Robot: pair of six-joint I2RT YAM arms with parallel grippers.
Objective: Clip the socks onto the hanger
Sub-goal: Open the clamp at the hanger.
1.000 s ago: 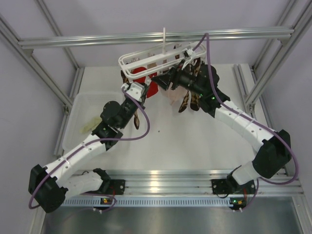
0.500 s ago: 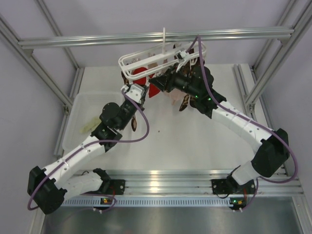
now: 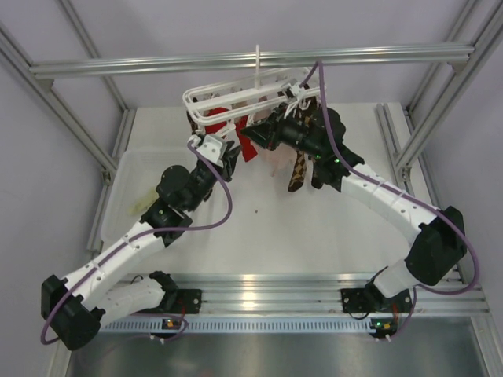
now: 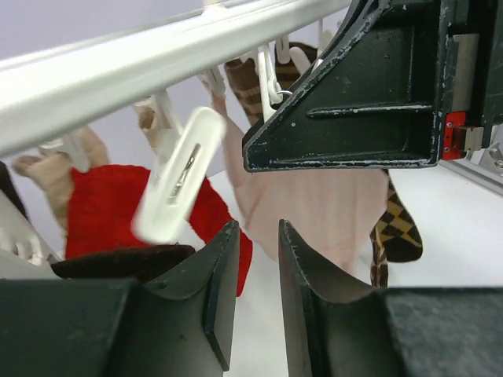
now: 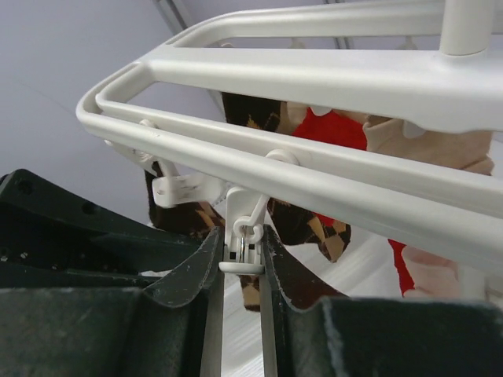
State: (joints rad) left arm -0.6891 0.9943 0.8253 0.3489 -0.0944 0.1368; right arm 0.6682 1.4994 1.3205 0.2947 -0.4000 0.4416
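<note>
Comparing with a second ago: right jaws have closed and now pinch a white clip (image 5: 241, 250) dangling from the hanger (image 3: 236, 98). Left jaws have parted a little and hold nothing; a second clip (image 4: 177, 184) shows blurred just above them, apparently swinging. The hanger's frame and hook have shifted slightly toward the left edge.

We read this as a change of duty: right squeezes a clip ready, left is freed to fetch.

What we take for the sock (image 3: 144, 206), pale yellowish, lies in the white tray (image 3: 118, 169) along the surface's left edge, partly behind the left arm. It is not yet clipped.

Room: both wrists crowd under the frame over the far edge, among the red sock (image 4: 102, 208), pale pink sock (image 4: 314, 208) and argyle sock (image 3: 297, 169). Left arm's freest way out looks to be back toward the near-left corner. The rail (image 3: 157, 63) overhead limits lifting.
</note>
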